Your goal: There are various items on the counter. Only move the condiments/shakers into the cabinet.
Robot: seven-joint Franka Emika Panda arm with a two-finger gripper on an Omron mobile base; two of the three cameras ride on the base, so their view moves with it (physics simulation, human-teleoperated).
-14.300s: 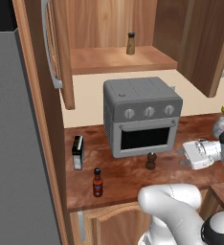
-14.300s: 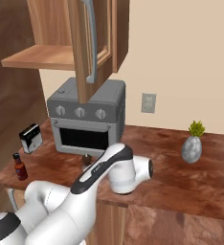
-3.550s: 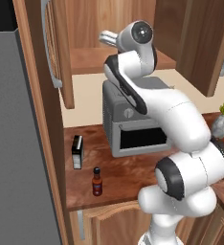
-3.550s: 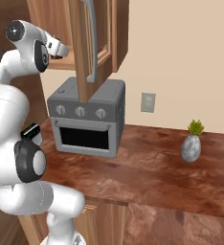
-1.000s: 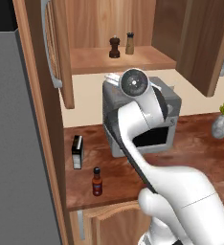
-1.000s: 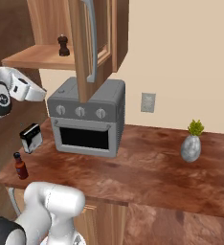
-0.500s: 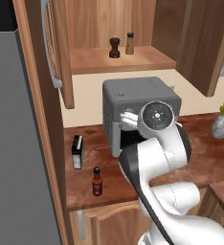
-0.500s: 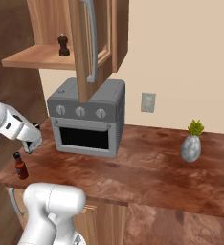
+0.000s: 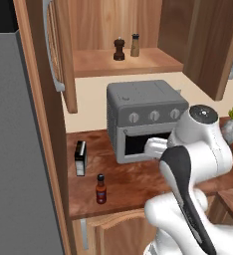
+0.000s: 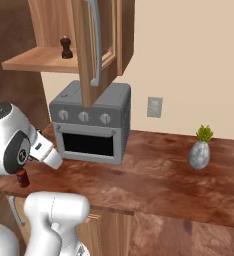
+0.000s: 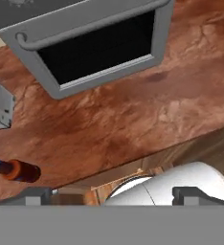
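- The reddish-brown counter (image 9: 133, 182) runs under an open cabinet (image 9: 123, 62), with a grey toaster oven (image 9: 143, 119) standing on it against the wall.
- On the cabinet shelf, the pepper mill (image 9: 119, 49) and the tan shaker (image 9: 135, 45) stand upright, close together. The shaker was already there at the start; the mill sat on the counter by the oven then.
- The red sauce bottle (image 9: 101, 189) is upright near the counter's front edge, with the black-and-white box (image 9: 80, 158) behind it; neither has shifted.
- The arm has come down from the shelf, where it reached a few seconds ago; its hand is now low in front of the oven door.
- In the hand view the gripper (image 11: 114, 195) has its fingertips (image 11: 35, 195) spread wide with nothing between them, looking over the counter edge, the bottle at lower left.
- A small potted plant (image 10: 201, 148) stands further right.
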